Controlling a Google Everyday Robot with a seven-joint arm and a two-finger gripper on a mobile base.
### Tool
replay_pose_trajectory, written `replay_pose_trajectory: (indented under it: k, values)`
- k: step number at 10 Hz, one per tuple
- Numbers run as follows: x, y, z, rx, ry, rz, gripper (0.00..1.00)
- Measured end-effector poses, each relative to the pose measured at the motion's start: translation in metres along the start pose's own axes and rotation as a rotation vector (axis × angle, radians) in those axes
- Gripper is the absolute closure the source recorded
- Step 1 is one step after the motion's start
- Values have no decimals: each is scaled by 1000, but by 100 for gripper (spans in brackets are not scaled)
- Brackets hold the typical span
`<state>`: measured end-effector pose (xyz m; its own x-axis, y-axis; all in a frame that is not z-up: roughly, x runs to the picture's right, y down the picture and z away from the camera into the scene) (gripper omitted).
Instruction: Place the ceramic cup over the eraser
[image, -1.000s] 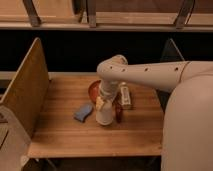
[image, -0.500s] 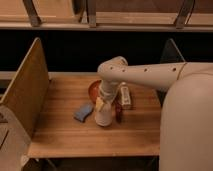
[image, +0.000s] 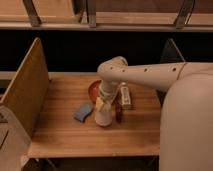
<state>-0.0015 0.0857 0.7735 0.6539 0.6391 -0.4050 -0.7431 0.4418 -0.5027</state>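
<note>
My claw (image: 101, 104) sits atop the cup (image: 103, 116); grip unclear. Pad (image: 83, 112) just left, open table (image: 75, 137) toward the near edge.

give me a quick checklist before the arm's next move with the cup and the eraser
1. Tool at the cup, coming from above: ok.
2. Cup upright on the table: ok.
3. Grip on the cup: cannot tell.
4. Eraser located: cannot tell.
5. Blue pad apart from the cup, to its left: ok.
6. Clearance on the right: not ok; a dark reddish object stands close beside the cup, the red bowl just behind.
</note>
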Motion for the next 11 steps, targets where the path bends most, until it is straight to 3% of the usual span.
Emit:
replay_pose_trajectory:
  k: [4,5,11]
  values:
    - [0,0,0,0,0,0,85]
    - [0,0,0,0,0,0,82]
    - [0,0,0,0,0,0,24]
